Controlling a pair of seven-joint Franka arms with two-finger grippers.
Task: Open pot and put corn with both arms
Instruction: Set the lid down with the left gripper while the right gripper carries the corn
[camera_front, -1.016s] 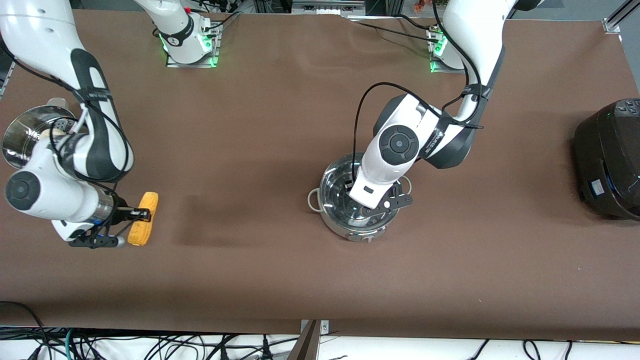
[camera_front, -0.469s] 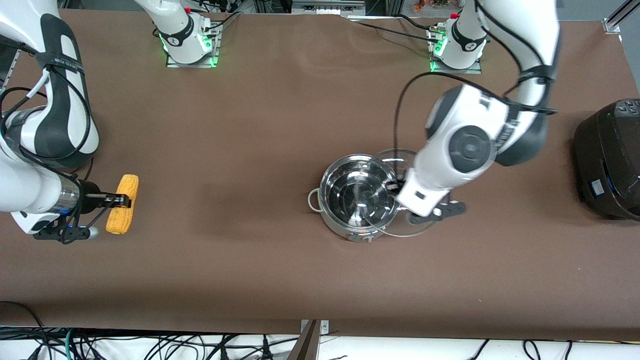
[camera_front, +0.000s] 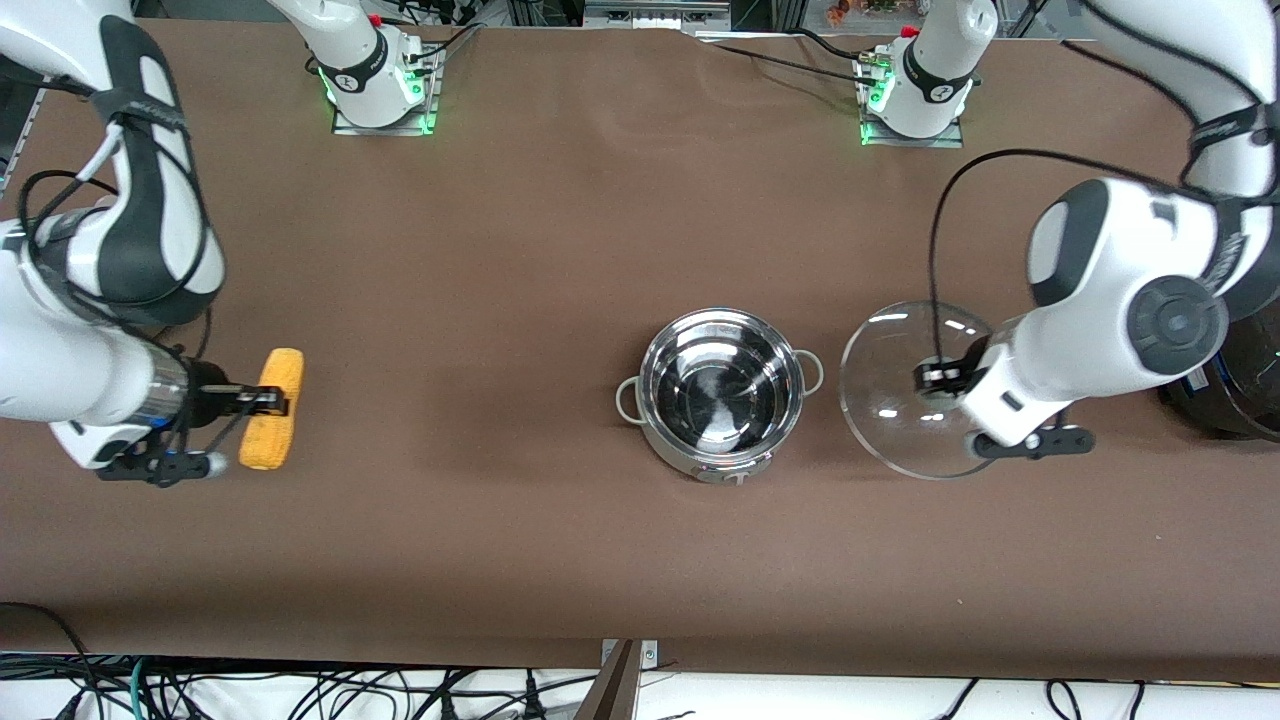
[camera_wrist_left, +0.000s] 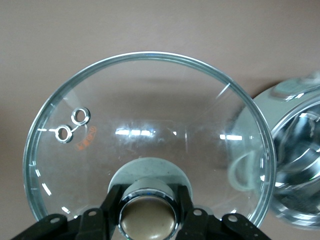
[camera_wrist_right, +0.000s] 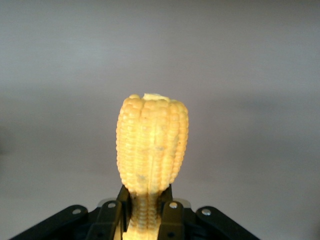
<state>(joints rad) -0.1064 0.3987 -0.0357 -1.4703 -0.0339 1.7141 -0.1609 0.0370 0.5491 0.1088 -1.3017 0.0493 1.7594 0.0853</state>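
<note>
Pot: the round shiny steel pot (camera_front: 718, 395) stood uncovered mid-table, its bowl bare inside, so I judged the opening step done.
Corn: the tapered yellow corn cob (camera_front: 272, 422) was up off the brown table (camera_front: 560, 230) at the right arm's end, well apart from the pot; I still had to carry it across and drop it in.
Right gripper: the black right gripper (camera_front: 262, 402) was pinching the cob around its middle.
Lid: the clear glass lid (camera_front: 905, 395) hung just beside the pot, toward the left arm's end.
Left gripper: the black left gripper (camera_wrist_left: 148, 212) was clamped on the lid's beige knob (camera_wrist_left: 148, 218).
</note>
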